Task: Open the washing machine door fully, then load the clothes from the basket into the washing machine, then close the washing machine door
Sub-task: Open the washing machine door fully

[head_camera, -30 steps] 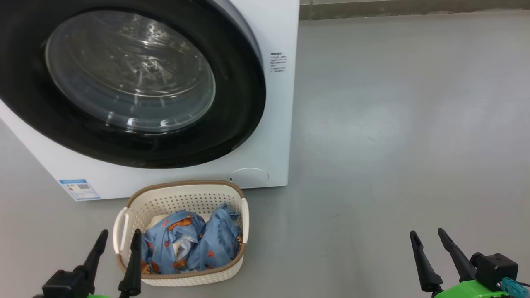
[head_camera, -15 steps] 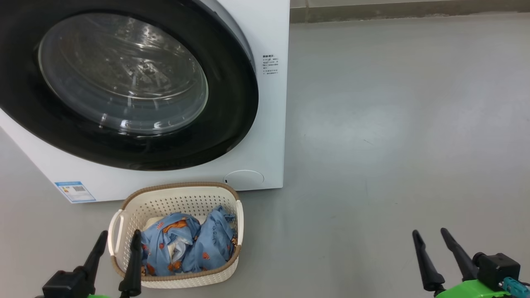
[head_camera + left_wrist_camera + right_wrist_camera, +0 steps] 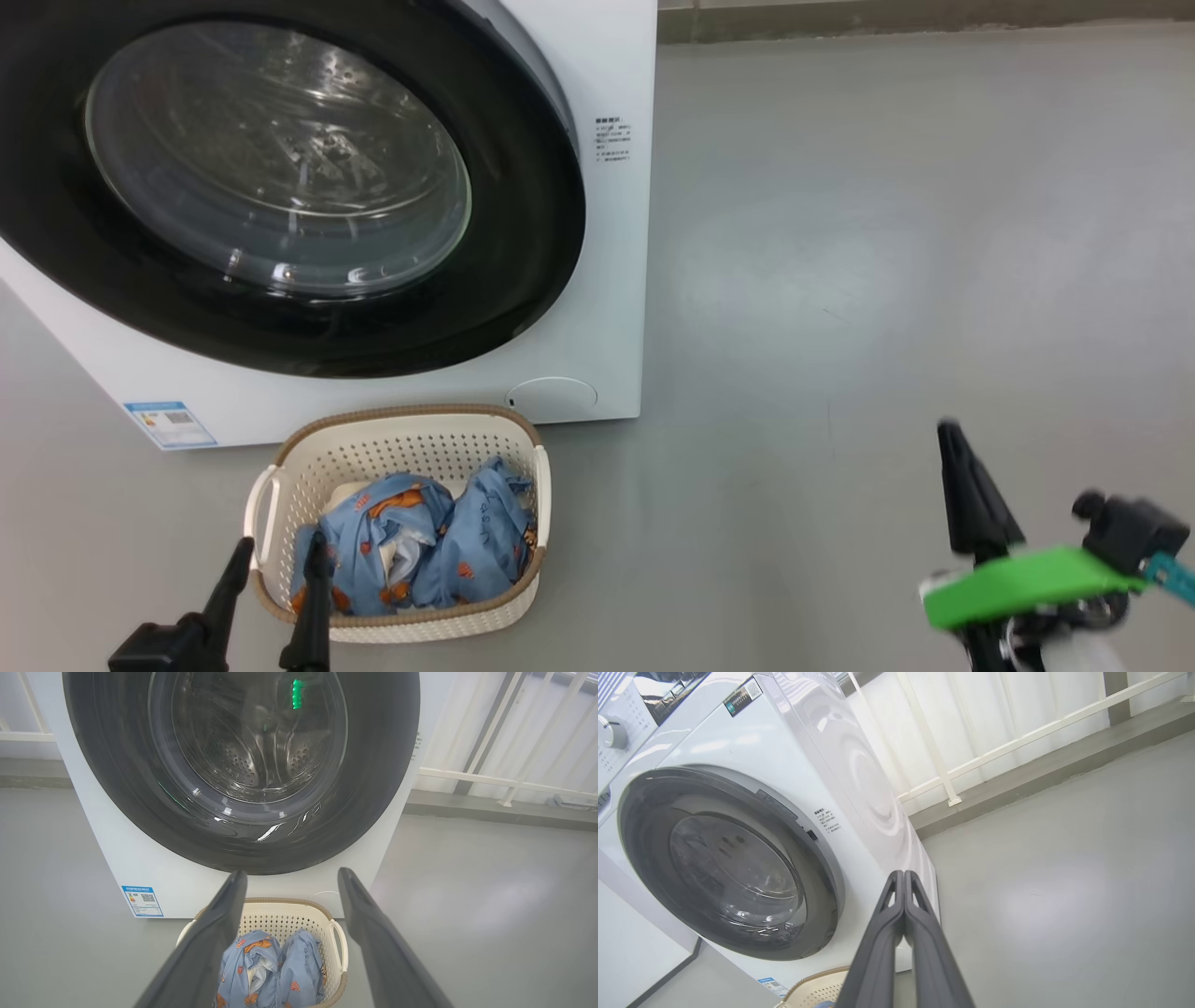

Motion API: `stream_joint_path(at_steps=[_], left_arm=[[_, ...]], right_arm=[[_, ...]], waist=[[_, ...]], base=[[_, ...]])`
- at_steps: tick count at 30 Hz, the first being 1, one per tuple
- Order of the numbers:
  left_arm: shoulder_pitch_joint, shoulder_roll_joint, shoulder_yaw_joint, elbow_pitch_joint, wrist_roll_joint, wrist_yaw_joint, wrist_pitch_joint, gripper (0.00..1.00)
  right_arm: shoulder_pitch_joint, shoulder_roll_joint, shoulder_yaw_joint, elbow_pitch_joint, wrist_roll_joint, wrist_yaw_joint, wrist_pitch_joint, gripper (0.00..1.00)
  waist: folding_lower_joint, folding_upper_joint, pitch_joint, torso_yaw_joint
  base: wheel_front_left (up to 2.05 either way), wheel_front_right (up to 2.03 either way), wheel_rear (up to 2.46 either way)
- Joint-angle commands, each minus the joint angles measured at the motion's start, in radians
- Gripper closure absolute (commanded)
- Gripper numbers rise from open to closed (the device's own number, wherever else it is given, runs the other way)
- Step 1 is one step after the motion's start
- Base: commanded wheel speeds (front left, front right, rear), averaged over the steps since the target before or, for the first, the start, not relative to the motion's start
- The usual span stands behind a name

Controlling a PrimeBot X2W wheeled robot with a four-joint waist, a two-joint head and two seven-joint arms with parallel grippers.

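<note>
A: That washing machine door (image 3: 280, 177) sits shut, clothes (image 3: 420, 546) heaped in the basket (image 3: 401, 413) at its foot.

B: Right pincer (image 3: 903, 877) pinched together, empty. Closed like that, it could skate off the glossy rim. Left pincer (image 3: 292, 873) gapes wide, empty, by the basket.

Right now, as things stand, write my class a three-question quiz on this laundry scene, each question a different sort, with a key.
1. True or false: the light blue bear-print fabric clothes lie inside the big white boxy washing machine.
2. Which is shut? A: left gripper. B: right gripper.
3. Fill in: the cream perforated plastic basket stands in ___ of the machine.
Key: 1 false; 2 B; 3 front.
</note>
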Motion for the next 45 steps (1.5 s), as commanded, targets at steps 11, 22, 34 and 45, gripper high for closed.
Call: stream_joint_path(at_steps=[11,22,34,45], left_arm=[[-0.088,0.006,-0.003,-0.030,-0.024,-0.002,-0.007,0.00],[-0.162,0.005,-0.061,-0.032,-0.047,-0.002,-0.007,0.00],[-0.216,0.003,-0.113,-0.033,-0.075,-0.002,-0.007,0.00],[-0.274,-0.003,-0.153,-0.043,-0.090,-0.002,-0.007,0.00]], right_arm=[[-0.343,-0.038,0.119,0.052,0.459,0.002,-0.012,1.00],[-0.590,-0.166,0.217,0.118,0.836,0.002,0.078,1.00],[-0.757,-0.241,0.251,0.159,1.014,0.002,0.280,1.00],[-0.891,-0.251,0.275,0.213,1.041,0.002,0.428,1.00]], waist=[[0.0000,0.0000,0.074,0.054],[0.0000,0.0000,0.175,0.145],[0.0000,0.0000,0.251,0.214],[0.0000,0.0000,0.334,0.253]], base=[[0.00,0.00,0.00],[0.00,0.00,0.00],[0.00,0.00,0.00],[0.00,0.00,0.00]])
